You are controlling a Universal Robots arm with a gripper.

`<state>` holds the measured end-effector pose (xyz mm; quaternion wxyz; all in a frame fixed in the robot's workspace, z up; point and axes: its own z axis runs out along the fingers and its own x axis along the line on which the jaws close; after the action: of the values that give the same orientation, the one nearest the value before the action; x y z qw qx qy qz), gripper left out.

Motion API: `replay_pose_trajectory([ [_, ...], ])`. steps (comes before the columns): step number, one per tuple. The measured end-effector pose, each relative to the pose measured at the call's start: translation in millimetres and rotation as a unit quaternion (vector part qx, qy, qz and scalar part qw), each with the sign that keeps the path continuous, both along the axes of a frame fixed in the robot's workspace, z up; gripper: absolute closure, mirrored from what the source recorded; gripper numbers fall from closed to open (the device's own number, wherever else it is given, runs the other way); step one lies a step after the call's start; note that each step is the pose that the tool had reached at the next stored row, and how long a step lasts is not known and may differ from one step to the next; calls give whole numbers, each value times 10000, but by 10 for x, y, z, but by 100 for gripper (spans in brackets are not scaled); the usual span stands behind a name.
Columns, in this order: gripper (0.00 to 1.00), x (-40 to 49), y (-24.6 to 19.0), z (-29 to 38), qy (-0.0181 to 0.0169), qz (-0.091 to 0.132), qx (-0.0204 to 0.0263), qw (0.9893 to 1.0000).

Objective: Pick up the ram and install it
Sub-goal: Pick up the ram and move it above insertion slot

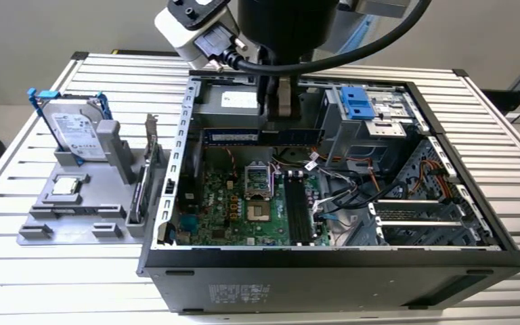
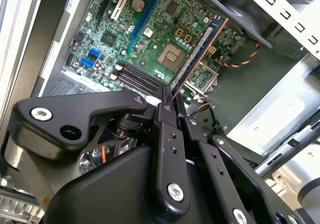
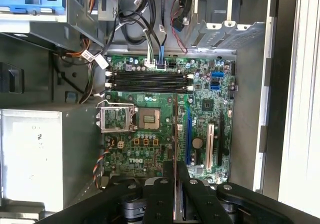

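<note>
Ram (image 1: 260, 137): picked up and held in the air above the motherboard (image 3: 150, 146), inside the open computer case (image 1: 332, 271); it touches nothing on the board.
Fingers (image 2: 166, 124): clamped together on the ram's upper edge, near the middle of its length.
Memory slots (image 3: 150, 82): four black slots lie side by side on the motherboard, next to the processor socket (image 3: 149, 117), and all look empty.
Alignment: both wrist views show the stick edge-on, running across the slots rather than along them. I judge it isn't lined up with a slot yet.
Done: the pick-up, and the carry over the motherboard.
Left: line the stick up with a slot, press it down until it seats, then let go.
Elsewhere: the hard drive (image 1: 78, 132) stands in its grey holder (image 1: 70, 217) on the table (image 1: 495, 135), well away from the motherboard.
</note>
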<state>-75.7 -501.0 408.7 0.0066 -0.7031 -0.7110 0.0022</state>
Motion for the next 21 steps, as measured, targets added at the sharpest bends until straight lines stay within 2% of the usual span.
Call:
replay_pose_trajectory([
  [21,100,237,0,0,0,0,0,10000],
])
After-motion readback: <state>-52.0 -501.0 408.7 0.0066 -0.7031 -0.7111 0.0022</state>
